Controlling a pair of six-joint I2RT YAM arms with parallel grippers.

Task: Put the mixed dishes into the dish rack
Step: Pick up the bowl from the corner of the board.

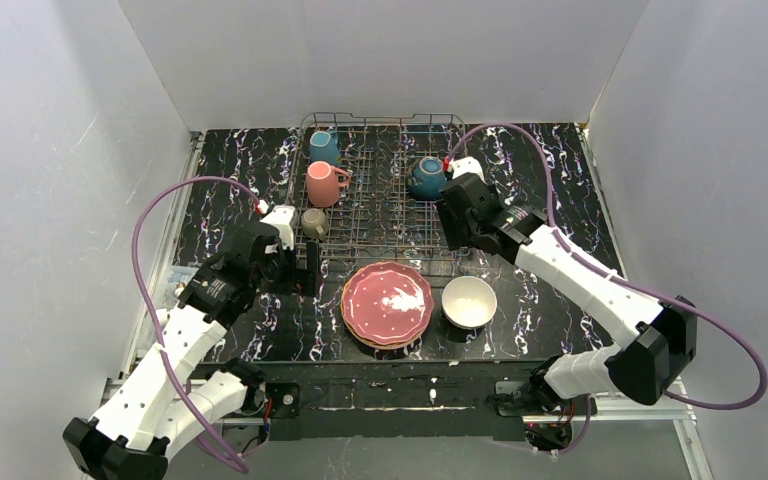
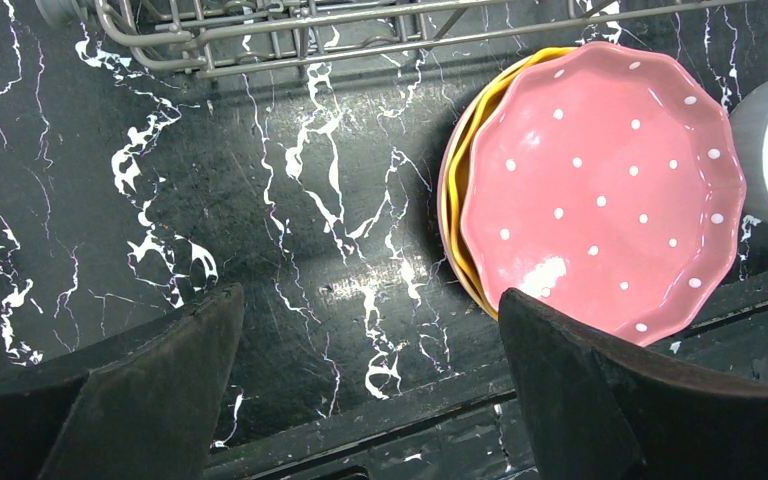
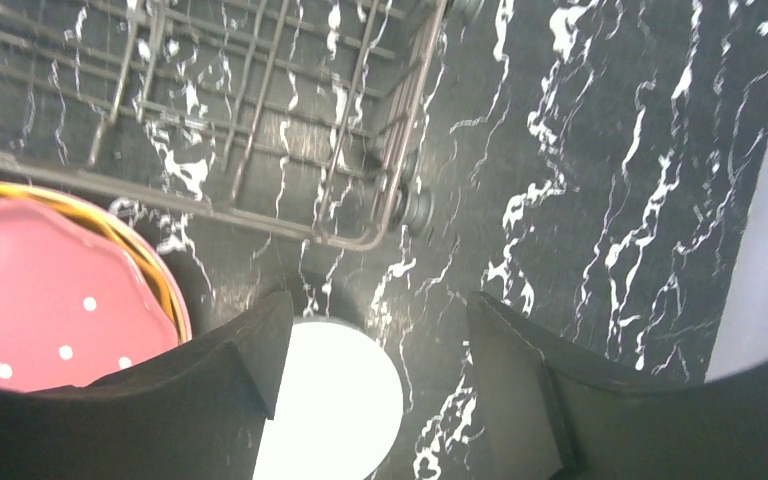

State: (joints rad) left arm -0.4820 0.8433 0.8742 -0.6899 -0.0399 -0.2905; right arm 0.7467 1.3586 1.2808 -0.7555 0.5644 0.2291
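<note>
- left claw [image 2: 370, 300] wide open, empty, over bare desk [image 2: 290, 220] beside the pink plate [image 2: 600, 190] stack
- right claw [image 3: 378, 300] jaws apart, empty, above white bowl [image 3: 332, 400]
- rack [image 1: 385, 116] holds teal mug [image 1: 324, 147] and pink mug [image 1: 322, 184]

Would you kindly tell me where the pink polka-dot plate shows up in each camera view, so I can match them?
Top external: the pink plate sits at centre, on the table just in front of the dish rack.
Left wrist: pink plate at upper right, stacked on a yellow plate, below the dish rack.
Right wrist: pink plate at lower left, cut off by the frame, below the dish rack.
Shared landmark: the rack's near wire edge.
</note>
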